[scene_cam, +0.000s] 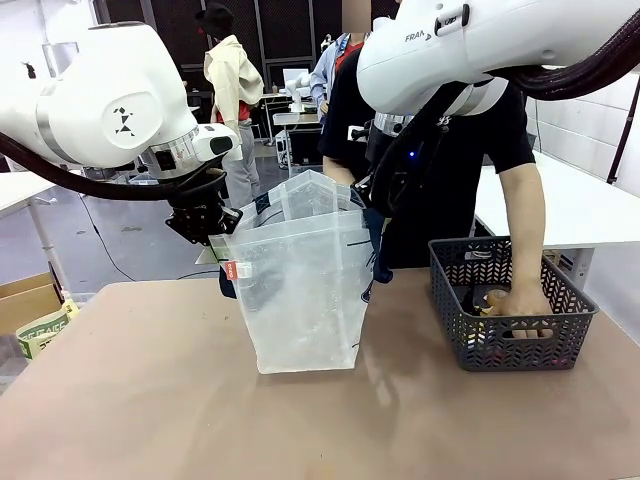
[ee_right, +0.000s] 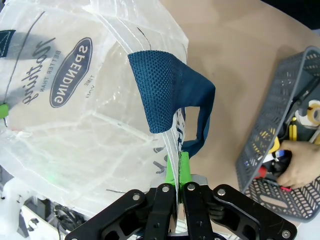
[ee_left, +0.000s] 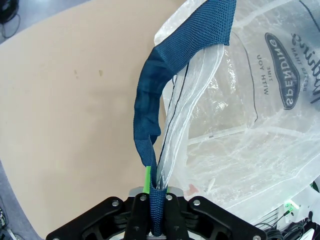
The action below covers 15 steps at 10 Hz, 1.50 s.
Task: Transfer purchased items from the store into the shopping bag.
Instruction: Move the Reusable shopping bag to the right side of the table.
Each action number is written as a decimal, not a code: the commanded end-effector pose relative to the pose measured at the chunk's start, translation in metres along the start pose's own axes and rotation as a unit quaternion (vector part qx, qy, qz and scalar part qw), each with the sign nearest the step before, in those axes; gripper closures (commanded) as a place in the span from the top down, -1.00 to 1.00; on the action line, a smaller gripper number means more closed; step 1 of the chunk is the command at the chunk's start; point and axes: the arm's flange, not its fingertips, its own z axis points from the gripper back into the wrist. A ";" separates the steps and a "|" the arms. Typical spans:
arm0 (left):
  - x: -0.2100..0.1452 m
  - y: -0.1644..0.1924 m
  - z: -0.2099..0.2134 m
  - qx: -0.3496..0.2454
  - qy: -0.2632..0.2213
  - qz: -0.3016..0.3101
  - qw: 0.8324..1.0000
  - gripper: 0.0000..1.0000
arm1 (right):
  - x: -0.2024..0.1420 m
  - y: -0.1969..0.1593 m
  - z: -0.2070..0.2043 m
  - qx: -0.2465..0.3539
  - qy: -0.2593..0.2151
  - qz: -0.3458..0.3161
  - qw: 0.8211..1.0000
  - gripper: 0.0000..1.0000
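So far: nothing could be made out inside the shopping bag point(scene_cam: 300, 300), so by my reading the transfer proper had not begun.
Shopping bag: it stood upright on the table point(scene_cam: 150, 400), near the basket point(scene_cam: 455, 335) but apart from it, its mouth stretched open between the two grippers.
Left gripper point(ee_left: 156, 202): the jaws were fully closed, pinching the bag's rim together with the navy strap point(ee_left: 150, 100) on the bag's left side.
Right gripper point(ee_right: 178, 172): the jaws were fully closed, the green pads clamped on the thin plastic rim just beside the second strap point(ee_right: 165, 90), on the side nearer the basket.
Goods point(ee_right: 295, 131): they lay in the dark grey basket, yellow and red bits among them, too small to name.
Person's hand point(scene_cam: 518, 302): it reached down into the basket and rested on the goods; whether it had gripped one could not be told.
Done: the bag was held up and open, ready to receive.
Left: apparently every item, each one needing to go from the basket into the open mouth.
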 end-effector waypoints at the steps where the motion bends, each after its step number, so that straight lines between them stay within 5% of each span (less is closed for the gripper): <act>1: 0.000 0.005 0.002 0.004 -0.002 0.002 1.000 -1.00 | 0.000 -0.004 0.001 -0.002 0.001 -0.003 1.000 -1.00; 15: 0.000 0.005 0.002 0.004 -0.002 0.002 1.000 -1.00 | 0.000 -0.004 0.001 -0.002 0.001 -0.003 1.000 -1.00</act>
